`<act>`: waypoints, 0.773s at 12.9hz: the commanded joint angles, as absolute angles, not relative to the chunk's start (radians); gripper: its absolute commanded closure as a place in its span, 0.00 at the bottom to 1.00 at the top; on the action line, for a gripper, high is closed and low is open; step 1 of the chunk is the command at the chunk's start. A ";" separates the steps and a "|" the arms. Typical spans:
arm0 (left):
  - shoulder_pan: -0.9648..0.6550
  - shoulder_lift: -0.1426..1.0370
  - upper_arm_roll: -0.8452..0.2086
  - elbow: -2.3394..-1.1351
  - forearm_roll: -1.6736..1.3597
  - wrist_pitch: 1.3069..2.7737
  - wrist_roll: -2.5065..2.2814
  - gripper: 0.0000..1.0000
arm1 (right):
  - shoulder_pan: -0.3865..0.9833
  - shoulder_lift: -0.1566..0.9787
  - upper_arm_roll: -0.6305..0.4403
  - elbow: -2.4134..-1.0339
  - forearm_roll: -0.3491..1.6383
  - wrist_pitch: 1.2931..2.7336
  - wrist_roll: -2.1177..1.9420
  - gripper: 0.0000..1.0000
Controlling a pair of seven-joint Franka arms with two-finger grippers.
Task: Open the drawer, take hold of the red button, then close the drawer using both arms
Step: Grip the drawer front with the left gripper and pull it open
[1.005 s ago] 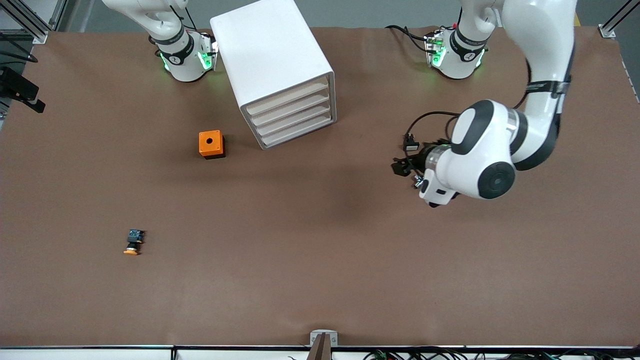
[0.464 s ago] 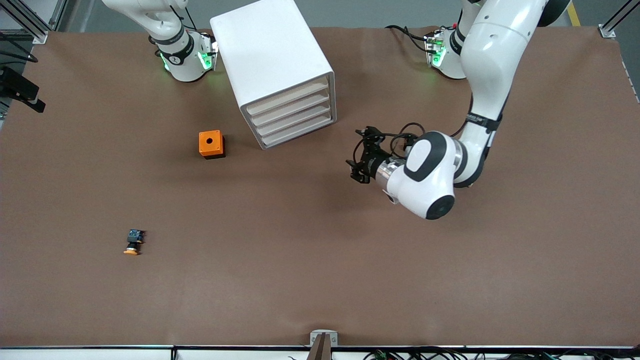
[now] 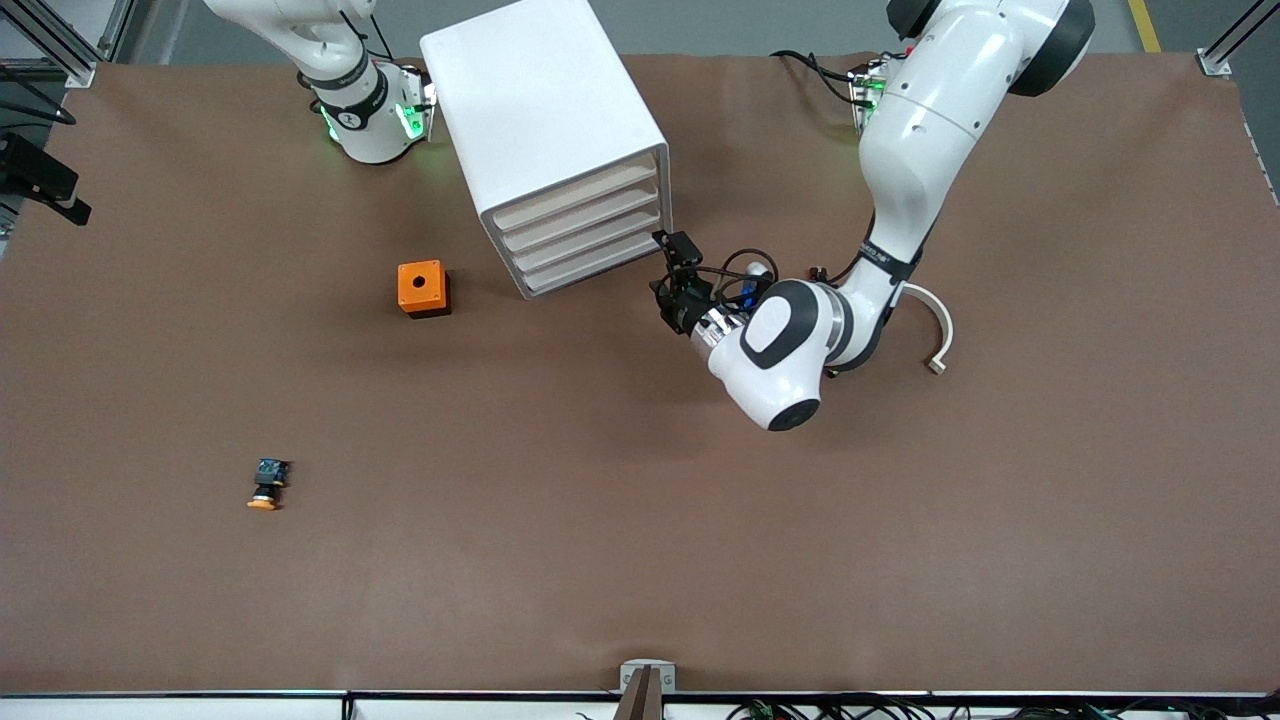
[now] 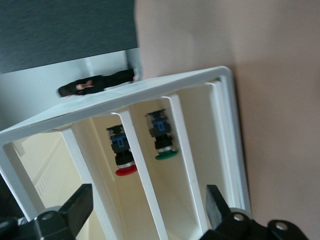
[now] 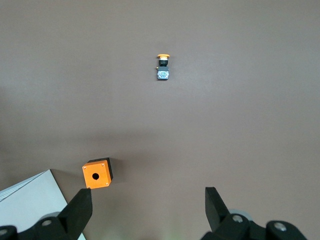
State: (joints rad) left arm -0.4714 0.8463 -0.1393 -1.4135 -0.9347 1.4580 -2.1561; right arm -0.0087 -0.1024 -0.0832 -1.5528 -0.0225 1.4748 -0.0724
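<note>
The brown desk [image 3: 640, 560] carries a white box-shaped cabinet [image 3: 530, 110] near the robots' bases, set at an angle, with four shallow white drawers [image 3: 585, 232] stacked in its front. All four sit pushed in, and which one the task means cannot be told.

The left arm [image 3: 925, 110] reaches from its base down to the front of the cabinet, at the corner toward its own end of the desk. Its wrist and left tool [image 3: 672, 270] are low, just in front of the lower drawers, close to the cabinet corner; whether it touches cannot be told. In the left wrist view the left tool's two black fingers [image 4: 80, 207] stand spread wide, with nothing between them, and the drawer fronts fill the gap ahead.

The right arm [image 3: 330, 60] waits by its base, most of it out of the front view. The right tool [image 5: 147, 210] hangs high over the desk, its fingers [image 5: 77, 212] spread wide and empty.

Through the drawer fronts the left wrist view shows the red-capped button [image 4: 121, 152] lying inside one drawer, and a green-capped button [image 4: 161, 137] in the drawer next to it.

On the open desk, an orange box [image 3: 423, 288] with a round hole in its top stands near the cabinet, toward the right arm's end. An orange-capped button [image 3: 267, 484] lies well apart from it, nearer to the front camera.
</note>
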 commanded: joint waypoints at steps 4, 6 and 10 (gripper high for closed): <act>-0.529 0.908 -0.141 -1.387 -1.020 1.391 -2.235 0.34 | -0.006 -0.112 -0.083 -1.548 -0.032 1.468 -0.069 0.00; -0.557 0.920 -0.140 -1.390 -1.048 1.381 -2.235 0.40 | -0.005 -0.097 -0.083 -1.548 -0.034 1.467 -0.069 0.00; -0.581 0.928 -0.140 -1.393 -1.051 1.373 -2.235 0.52 | -0.005 -0.034 -0.083 -1.534 -0.043 1.482 -0.078 0.00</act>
